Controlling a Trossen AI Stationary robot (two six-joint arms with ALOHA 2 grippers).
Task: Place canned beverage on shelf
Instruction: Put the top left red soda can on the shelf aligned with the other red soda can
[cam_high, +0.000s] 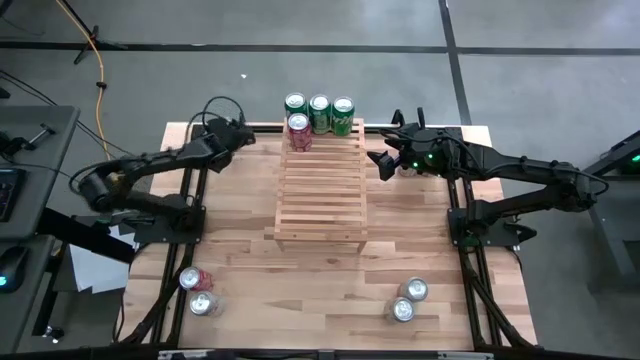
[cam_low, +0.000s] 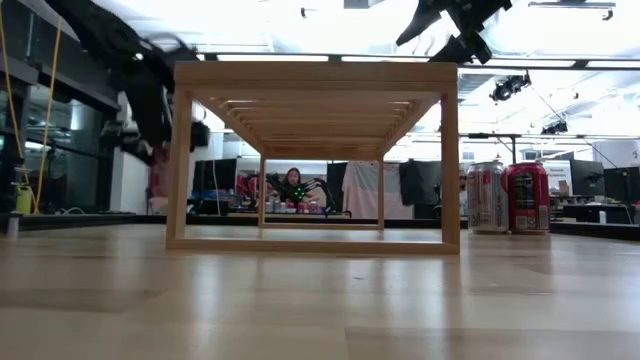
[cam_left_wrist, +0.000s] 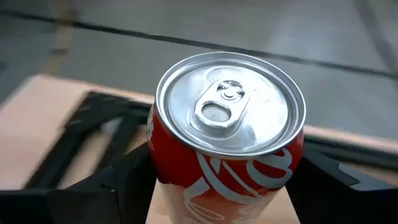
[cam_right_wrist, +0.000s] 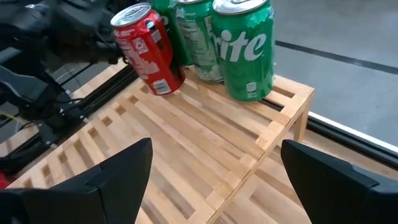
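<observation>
Near on the worktop (cam_high: 240, 250) stand four spare cans; farther, left of the shelf, the left tool (cam_high: 250, 135) grips a red can (cam_high: 299, 131); the right tool (cam_high: 385, 160) hovers open

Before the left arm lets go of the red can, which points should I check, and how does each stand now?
1. Left pincer closed around the red can: ok.
2. Red can upright: cannot tell.
3. Can base flat on the shelf: cannot tell.
4. Red can clear of the green cans: cannot tell.
5. Right pincer open, beside the shelf, out of the way: ok.
</observation>
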